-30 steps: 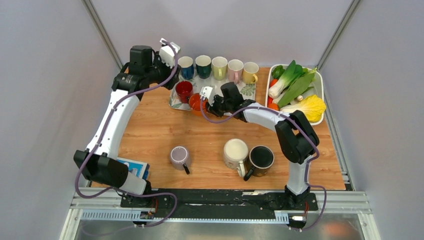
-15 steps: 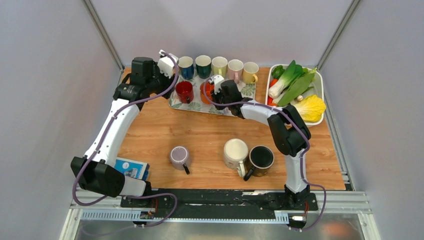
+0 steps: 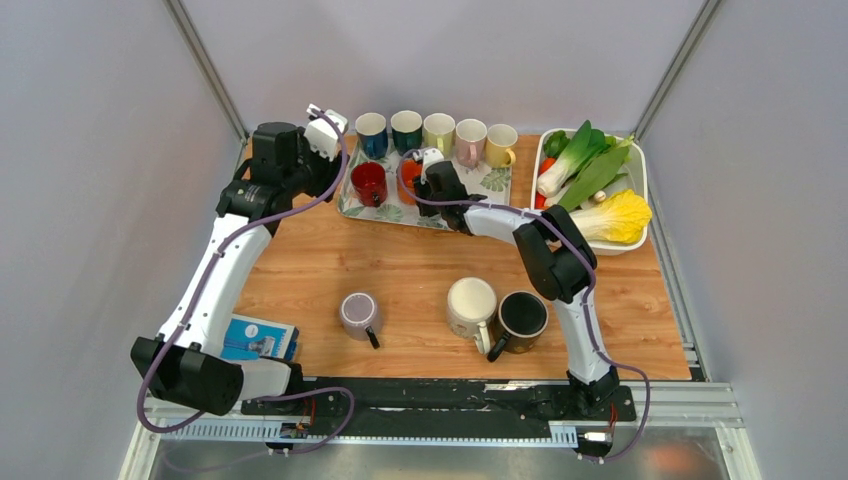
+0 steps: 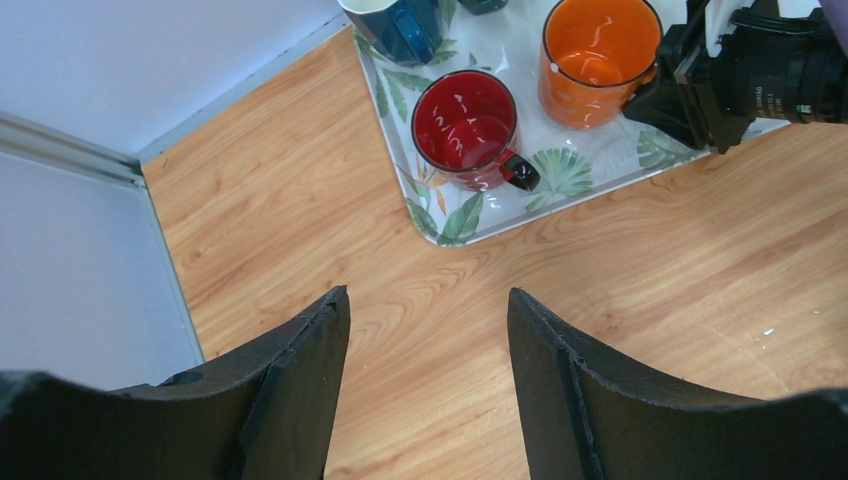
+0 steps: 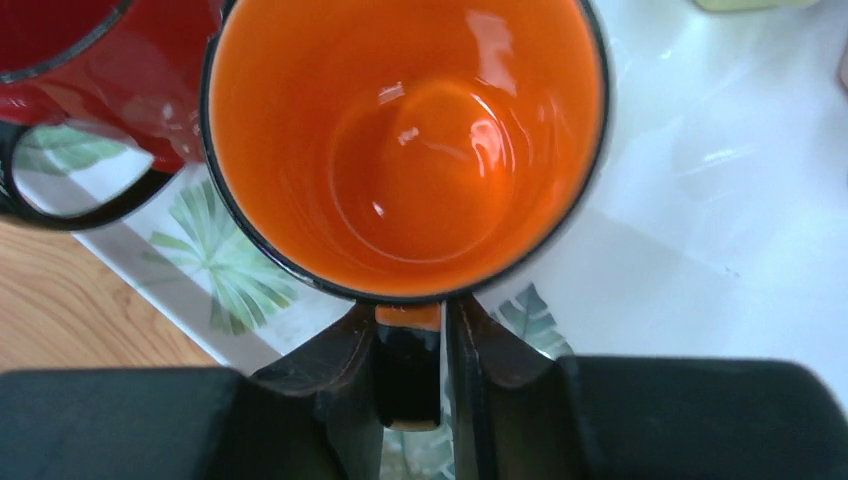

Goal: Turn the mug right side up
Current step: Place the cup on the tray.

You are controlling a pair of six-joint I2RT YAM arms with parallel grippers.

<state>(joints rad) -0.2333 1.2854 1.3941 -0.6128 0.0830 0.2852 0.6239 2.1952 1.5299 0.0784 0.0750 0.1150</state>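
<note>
We see the white bin (image 3: 643,175) at the far right, heaped with leafy vegetables (image 3: 585,160). Left of it, the leaf-print tray (image 3: 495,185) carries a far row of five mugs (image 3: 438,135), with the red mug (image 4: 465,125) and the orange mug (image 5: 400,130) nearer, both empty. The orange mug stands upright on the tray, mouth up, its handle between the right gripper's opening fingers. The left gripper (image 4: 428,300) hangs released above the table (image 3: 400,260), near the tray's left corner.

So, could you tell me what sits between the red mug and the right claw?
The orange mug, its handle between the right claw's opening fingers; the left wrist view shows it.
</note>
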